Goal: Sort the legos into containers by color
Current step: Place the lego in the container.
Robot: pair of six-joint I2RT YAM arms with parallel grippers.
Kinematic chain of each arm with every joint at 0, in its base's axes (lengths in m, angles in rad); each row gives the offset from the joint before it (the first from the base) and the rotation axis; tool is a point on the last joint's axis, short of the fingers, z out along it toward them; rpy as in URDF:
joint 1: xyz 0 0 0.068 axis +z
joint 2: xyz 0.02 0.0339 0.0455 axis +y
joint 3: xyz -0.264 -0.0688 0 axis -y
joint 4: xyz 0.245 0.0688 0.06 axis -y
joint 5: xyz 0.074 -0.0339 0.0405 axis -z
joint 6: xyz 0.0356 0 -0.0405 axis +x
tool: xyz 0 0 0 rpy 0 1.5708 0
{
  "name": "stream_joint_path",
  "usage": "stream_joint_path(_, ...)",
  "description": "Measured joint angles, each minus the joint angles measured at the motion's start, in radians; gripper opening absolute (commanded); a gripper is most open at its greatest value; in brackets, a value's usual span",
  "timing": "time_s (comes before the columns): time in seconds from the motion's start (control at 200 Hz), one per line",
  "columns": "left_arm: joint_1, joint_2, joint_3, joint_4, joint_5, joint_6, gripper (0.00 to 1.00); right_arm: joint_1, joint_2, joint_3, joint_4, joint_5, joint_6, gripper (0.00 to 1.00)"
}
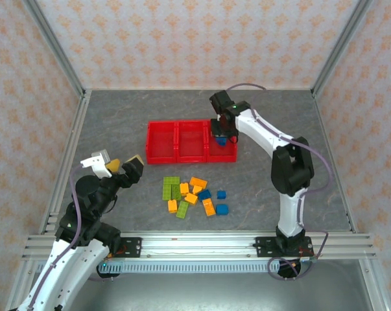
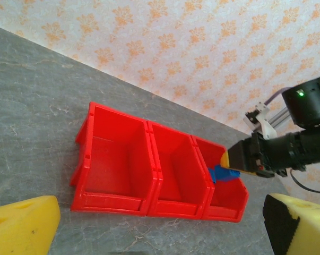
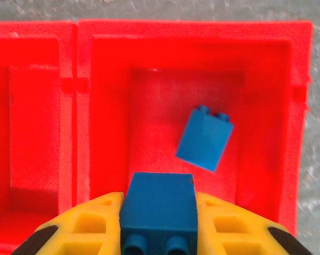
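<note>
My right pincer (image 1: 222, 135) is pinching a small blue studded plastic brick (image 3: 158, 207) straight above the right-end compartment (image 3: 191, 53) of the shallow red plastic tray (image 1: 161, 139). Another blue brick (image 3: 205, 139) lies tilted just ahead on that compartment's floor. I judge the drop unobstructed. My left pincer (image 1: 120, 165) hangs spread, well apart from the tray, left of the loose green, orange and blue bricks (image 1: 192, 194) on the grey bench (image 1: 117, 116).

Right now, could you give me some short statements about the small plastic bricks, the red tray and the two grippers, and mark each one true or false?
1. The right gripper is shut on a blue studded plastic brick. True.
2. Another blue brick lies in the right compartment of the shallow red plastic tray. True.
3. The left gripper is also shut on a brick. False: it is open and holds nothing.
4. The lime green bricks lie in the tray. False: they lie on the grey table.
</note>
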Motion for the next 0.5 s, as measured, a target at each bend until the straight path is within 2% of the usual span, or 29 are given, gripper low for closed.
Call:
stream_joint_path(0.125,0.000,0.000,0.000,0.000,0.000,0.000,0.99,-0.031,0.045,0.066,0.004,-0.026,-0.006,0.21)
stream_joint_path(0.285,0.000,0.005,0.000,0.000,0.000,0.000,0.99,-0.069,0.079,0.078,0.015,-0.051,-0.016,0.34)
stream_joint_path(0.501,0.000,0.014,0.000,0.000,-0.001,0.000,0.99,-0.068,0.099,0.078,0.023,-0.096,-0.030,0.48)
